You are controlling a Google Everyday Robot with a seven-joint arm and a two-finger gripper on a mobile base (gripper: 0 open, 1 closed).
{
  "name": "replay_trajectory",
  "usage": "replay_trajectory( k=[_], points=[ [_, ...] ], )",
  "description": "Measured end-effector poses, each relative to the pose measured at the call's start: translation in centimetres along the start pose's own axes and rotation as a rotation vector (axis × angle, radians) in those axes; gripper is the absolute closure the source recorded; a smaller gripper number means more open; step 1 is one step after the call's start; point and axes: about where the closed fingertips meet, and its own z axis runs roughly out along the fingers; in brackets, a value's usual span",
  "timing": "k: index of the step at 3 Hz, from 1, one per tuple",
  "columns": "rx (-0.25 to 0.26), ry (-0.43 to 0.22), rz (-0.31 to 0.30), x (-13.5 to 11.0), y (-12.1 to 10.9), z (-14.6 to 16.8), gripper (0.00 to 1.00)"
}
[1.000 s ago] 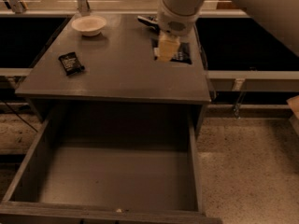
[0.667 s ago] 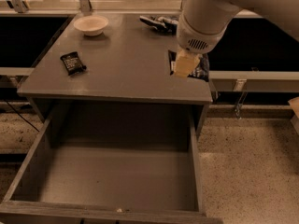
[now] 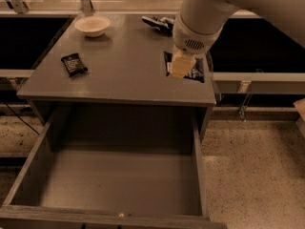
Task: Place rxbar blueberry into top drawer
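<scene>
Gripper (image 3: 182,65), pale and blocky at the end of the thick white arm (image 3: 209,8), hung low over the right side of the grey cabinet (image 3: 124,75) top, close to its right edge and a little back from the front right corner. It was closed.

In its grip was the rxbar blueberry (image 3: 198,74), a flat dark wrapped bar held above the cabinet top just beside the right edge. The gripper covered its middle, so only a dark strip on each side showed, with some pale print on the right-hand part.

The top drawer (image 3: 119,180) stood pulled well out below the cabinet's front edge, its plain grey floor and side walls in full view.

Elsewhere on the cabinet top, a shallow pale bowl (image 3: 92,25) sat near the rear left corner. A squarish black packet (image 3: 74,64) with pale print lay near the left edge, well apart from the bar. Some dark objects (image 3: 158,23), too blurred to name, lay at the rear edge, behind the gripper.

Speckled floor (image 3: 252,166) showed to the right of the drawer.
</scene>
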Motion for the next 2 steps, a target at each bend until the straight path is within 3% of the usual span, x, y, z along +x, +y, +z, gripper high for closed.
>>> replay_trajectory(
  k=[1, 2],
  points=[
    [-0.009, -0.068, -0.049, -1.2, 2.0, 0.1, 1.00],
    [-0.053, -0.097, -0.086, 0.2, 5.8, 1.0, 1.00]
  ],
)
